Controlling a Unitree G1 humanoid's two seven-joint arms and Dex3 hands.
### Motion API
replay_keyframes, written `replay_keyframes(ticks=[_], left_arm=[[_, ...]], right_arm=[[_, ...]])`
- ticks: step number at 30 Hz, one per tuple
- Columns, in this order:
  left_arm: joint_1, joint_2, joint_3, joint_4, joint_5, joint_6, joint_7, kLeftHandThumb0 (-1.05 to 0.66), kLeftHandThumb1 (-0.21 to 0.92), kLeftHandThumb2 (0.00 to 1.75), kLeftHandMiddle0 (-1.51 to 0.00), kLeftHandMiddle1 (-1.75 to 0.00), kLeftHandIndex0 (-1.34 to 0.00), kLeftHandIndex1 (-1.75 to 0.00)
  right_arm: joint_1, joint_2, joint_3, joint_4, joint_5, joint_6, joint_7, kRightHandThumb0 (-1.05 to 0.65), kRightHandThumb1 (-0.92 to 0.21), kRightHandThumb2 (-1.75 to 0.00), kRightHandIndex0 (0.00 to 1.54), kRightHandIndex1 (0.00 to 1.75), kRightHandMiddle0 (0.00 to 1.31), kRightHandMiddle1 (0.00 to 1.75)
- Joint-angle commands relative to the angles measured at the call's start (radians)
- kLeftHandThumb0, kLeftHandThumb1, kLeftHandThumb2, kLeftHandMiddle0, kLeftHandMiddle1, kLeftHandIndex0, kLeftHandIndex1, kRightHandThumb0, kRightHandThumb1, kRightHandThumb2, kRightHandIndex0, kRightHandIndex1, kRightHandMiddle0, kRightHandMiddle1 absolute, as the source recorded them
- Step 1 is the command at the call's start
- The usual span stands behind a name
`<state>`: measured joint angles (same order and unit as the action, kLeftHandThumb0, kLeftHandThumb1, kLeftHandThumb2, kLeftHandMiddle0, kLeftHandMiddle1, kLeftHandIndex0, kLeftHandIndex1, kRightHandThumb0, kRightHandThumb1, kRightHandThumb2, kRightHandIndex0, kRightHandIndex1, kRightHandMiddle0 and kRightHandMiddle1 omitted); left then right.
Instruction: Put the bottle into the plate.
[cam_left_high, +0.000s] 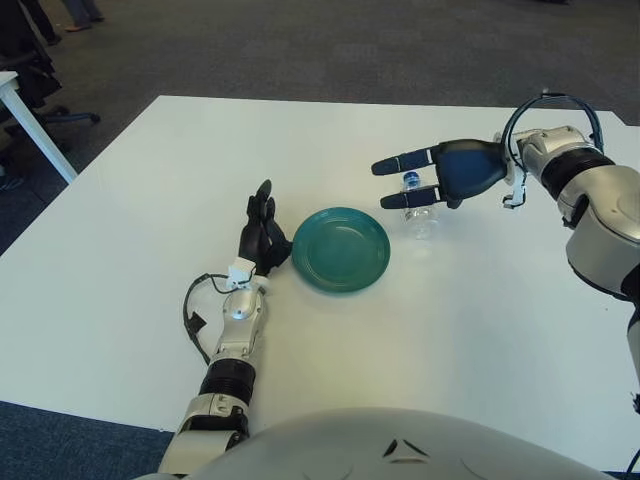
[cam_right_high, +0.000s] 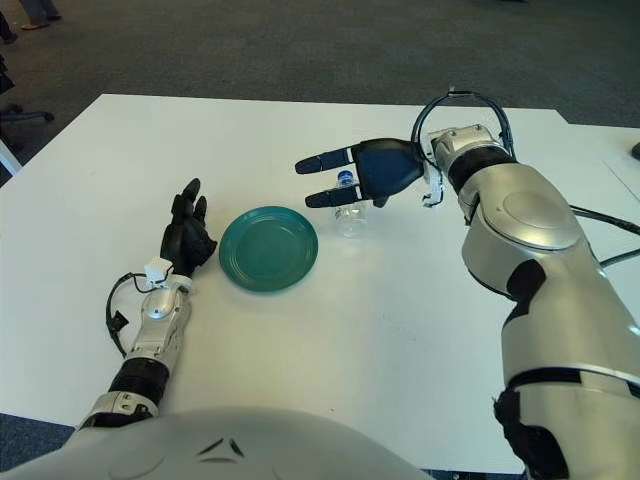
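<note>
The scene was evenly and brightly lit from overhead, and the white worktop (cam_left_high: 120, 250) showed almost flat, with only soft, faint shadows under the plate (cam_left_high: 341, 249) and the right hand (cam_left_high: 440, 174). The dark floor (cam_left_high: 300, 45) beyond stayed dimmer. Focus held across both views, with no glare and no motion blur visible.
</note>
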<state>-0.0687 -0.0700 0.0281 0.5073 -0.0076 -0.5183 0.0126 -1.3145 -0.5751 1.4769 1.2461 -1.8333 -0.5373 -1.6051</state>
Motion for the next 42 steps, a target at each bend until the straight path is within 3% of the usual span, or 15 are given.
replay_keyframes(ticks=[1, 5, 11, 28, 33, 42], left_arm=[[0.099, -0.021, -0.017, 0.041, 0.022, -0.004, 0.016, -0.91, 0.92, 1.06, -0.14, 0.00, 0.00, -0.34], [0.127, -0.027, -0.021, 0.020, 0.023, -0.026, 0.022, -0.91, 0.92, 1.06, -0.14, 0.00, 0.00, -0.35], [0.173, -0.026, -0.022, -0.009, 0.029, -0.060, 0.026, -0.91, 0.92, 1.07, -0.14, 0.00, 0.00, -0.37], [0.269, 0.016, -0.010, -0.099, 0.013, -0.043, -0.005, -0.92, 0.92, 1.07, -0.15, -0.01, 0.00, -0.37], [0.292, 0.027, -0.007, -0.121, 0.016, -0.048, -0.010, -0.92, 0.92, 1.07, -0.15, -0.01, 0.00, -0.37], [0.352, 0.055, 0.005, -0.181, -0.005, -0.040, -0.039, -0.92, 0.92, 1.07, -0.17, -0.01, 0.00, -0.41]], right_arm=[[-0.035, 0.004, 0.048, -0.001, -0.020, -0.026, -0.009, -1.00, -0.92, -0.64, 0.00, 0.00, 0.00, 0.00], [-0.048, 0.008, 0.093, 0.000, -0.026, -0.059, -0.009, -0.99, -0.92, -0.61, 0.00, 0.00, 0.00, 0.00], [-0.051, 0.022, 0.107, 0.019, -0.003, -0.108, -0.009, -1.00, -0.92, -0.62, 0.00, 0.00, 0.00, 0.00], [-0.062, 0.020, 0.036, -0.043, 0.120, -0.204, -0.009, -1.05, -0.92, -0.79, 0.01, 0.00, 0.00, 0.00], [-0.064, 0.027, 0.025, -0.032, 0.142, -0.246, -0.009, -1.05, -0.92, -0.82, 0.01, 0.00, 0.00, 0.00], [-0.030, 0.074, -0.027, 0.053, 0.202, -0.230, 0.054, -1.05, -0.92, -0.88, 0.01, 0.00, 0.00, 0.00]])
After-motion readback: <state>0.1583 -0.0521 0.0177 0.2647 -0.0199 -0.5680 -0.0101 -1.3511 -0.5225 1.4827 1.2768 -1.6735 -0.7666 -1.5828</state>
